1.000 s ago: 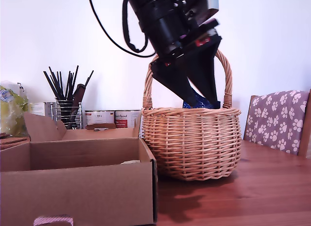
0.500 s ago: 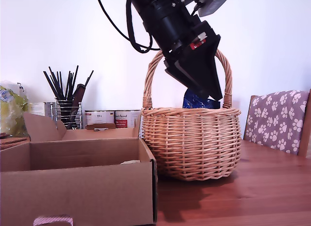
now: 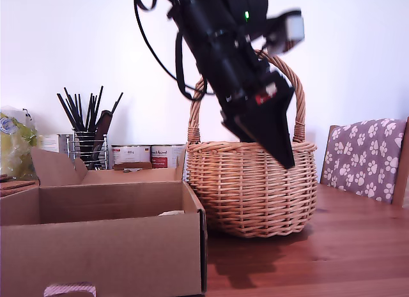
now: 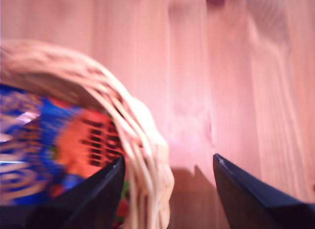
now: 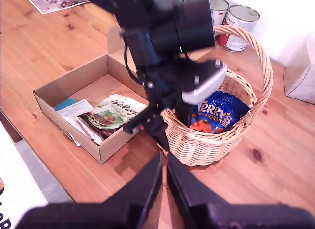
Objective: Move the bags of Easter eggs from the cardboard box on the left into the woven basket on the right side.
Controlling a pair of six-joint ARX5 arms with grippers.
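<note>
The woven basket [image 3: 249, 195] stands on the wooden table, at the exterior view's right of the cardboard box [image 3: 102, 246]. My first gripper [image 3: 282, 150] points down in front of the basket's rim. In the first wrist view it [image 4: 168, 159] is open and empty, with the basket rim [image 4: 142, 135] between its fingers. A blue and orange bag [image 4: 44, 145] lies inside the basket [image 5: 197, 145]; from above it [image 5: 219, 113] shows clearly. A white bag with green and brown print [image 5: 106, 115] lies in the box [image 5: 64, 83]. My second gripper [image 5: 164, 162] hangs high above the table, shut and empty.
Behind the box stand tin cans [image 3: 150, 155] and a wire holder of black sticks [image 3: 89, 128]. A yellow-green bag [image 3: 14, 144] is at the exterior view's left, a paw-print chair [image 3: 367, 156] at its right. Papers [image 5: 74, 113] lie in the box.
My first gripper has lifted out of the basket and swung in front of its rim. The blue bag stays in the basket, now hidden behind the arm in the exterior view.
</note>
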